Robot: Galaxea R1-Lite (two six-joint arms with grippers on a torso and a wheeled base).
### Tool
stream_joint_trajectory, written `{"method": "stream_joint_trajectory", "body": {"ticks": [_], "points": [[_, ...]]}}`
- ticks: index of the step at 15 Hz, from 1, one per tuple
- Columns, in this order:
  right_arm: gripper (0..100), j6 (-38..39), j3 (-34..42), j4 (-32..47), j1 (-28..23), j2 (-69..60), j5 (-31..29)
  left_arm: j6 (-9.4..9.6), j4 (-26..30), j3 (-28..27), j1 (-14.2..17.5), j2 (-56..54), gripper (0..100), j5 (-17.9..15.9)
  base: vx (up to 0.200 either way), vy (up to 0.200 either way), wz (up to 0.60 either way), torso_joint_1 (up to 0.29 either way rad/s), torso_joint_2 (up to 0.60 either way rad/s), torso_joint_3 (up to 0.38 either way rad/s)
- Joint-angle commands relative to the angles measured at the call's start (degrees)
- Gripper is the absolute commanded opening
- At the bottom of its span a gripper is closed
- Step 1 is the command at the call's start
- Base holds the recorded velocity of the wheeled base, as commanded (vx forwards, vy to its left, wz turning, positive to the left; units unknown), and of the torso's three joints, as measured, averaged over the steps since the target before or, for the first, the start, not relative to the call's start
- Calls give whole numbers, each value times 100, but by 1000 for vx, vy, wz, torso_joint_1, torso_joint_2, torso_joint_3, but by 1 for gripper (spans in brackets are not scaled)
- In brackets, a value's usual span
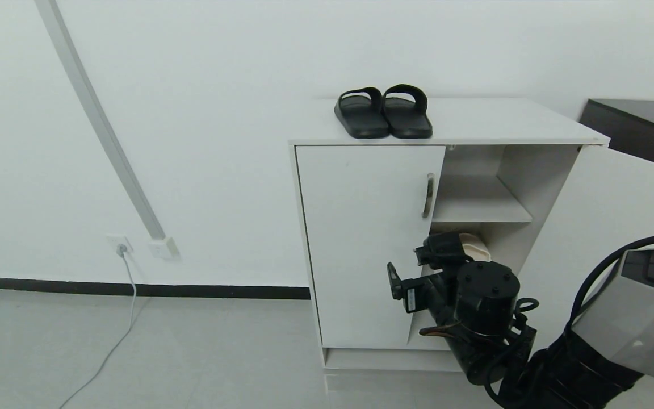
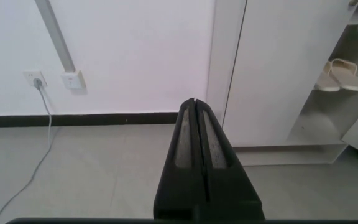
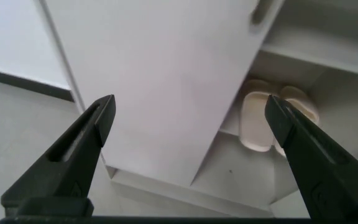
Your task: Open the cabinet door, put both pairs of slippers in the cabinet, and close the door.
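Cabinet [image 1: 361,244] faced low down by the right gripper [image 3: 190,106], arm stretched forward, jaws spread wide and empty; left gripper [image 2: 194,109] pressed closed on nothing, aimed over the floor [image 2: 104,168]. Just beyond, beige slippers [image 3: 260,121] on a lower shelf, right door [image 1: 605,227] swung open. Farthest, black slippers [image 1: 384,112] on the cabinet's top.

Legible text, labels, brands, numbers, signs: none. You can read no lettering on any surface shown here.
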Motion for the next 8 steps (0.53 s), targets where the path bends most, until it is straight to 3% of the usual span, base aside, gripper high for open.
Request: {"method": "stream_joint_trajectory", "body": {"ticks": [1, 8], "points": [[100, -5, 0, -3, 5, 10, 6, 2, 0, 0, 5, 1, 0, -2, 0, 0, 0, 163, -471, -320], [100, -32, 9, -3, -4, 1, -3, 2, 0, 0, 5, 1, 0, -2, 0, 0, 0, 186, -498, -315]]}}
